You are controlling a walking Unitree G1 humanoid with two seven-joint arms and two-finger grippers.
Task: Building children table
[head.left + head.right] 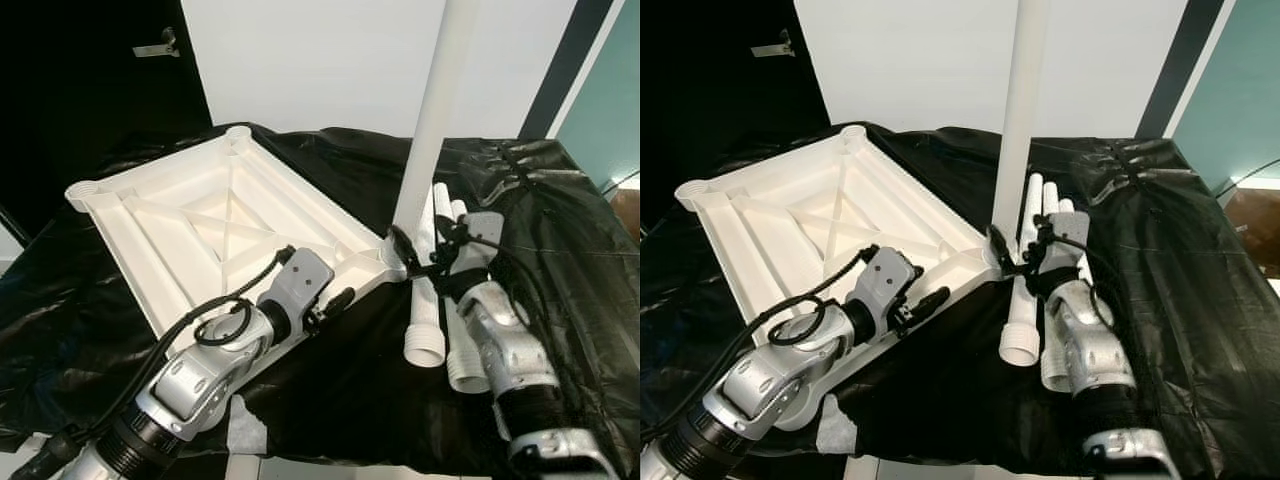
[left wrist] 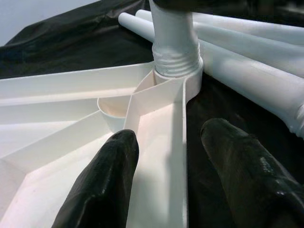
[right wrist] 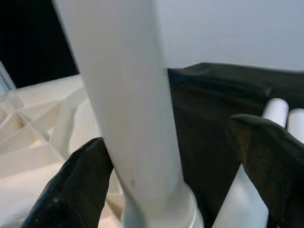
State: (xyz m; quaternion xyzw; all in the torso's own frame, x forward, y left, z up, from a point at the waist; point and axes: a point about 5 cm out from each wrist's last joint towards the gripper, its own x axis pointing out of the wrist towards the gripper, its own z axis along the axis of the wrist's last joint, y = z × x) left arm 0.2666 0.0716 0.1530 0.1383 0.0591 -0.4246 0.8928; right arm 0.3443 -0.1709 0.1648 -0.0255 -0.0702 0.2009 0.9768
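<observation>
the right gripper [image 1: 415,255] is reaching in at the foot of the upright white leg [image 1: 432,120], its two black fingers [image 3: 71,185] spread to either side of the tube rather than pinching it, while that leg is standing in the near right corner socket of the upturned white tabletop [image 1: 180,215]. the left gripper [image 1: 335,305] is resting with its fingers [image 2: 102,183] apart, straddling the tabletop's near edge rib just left of that corner. the tabletop is lying on the black sheet [image 1: 570,240], with the spare legs [image 1: 430,300] lying side by side to its right, near the right arm.

Black crinkled sheet [image 1: 560,230] over work surface — white wall [image 1: 330,60] behind, teal panel [image 1: 610,110] at right.
</observation>
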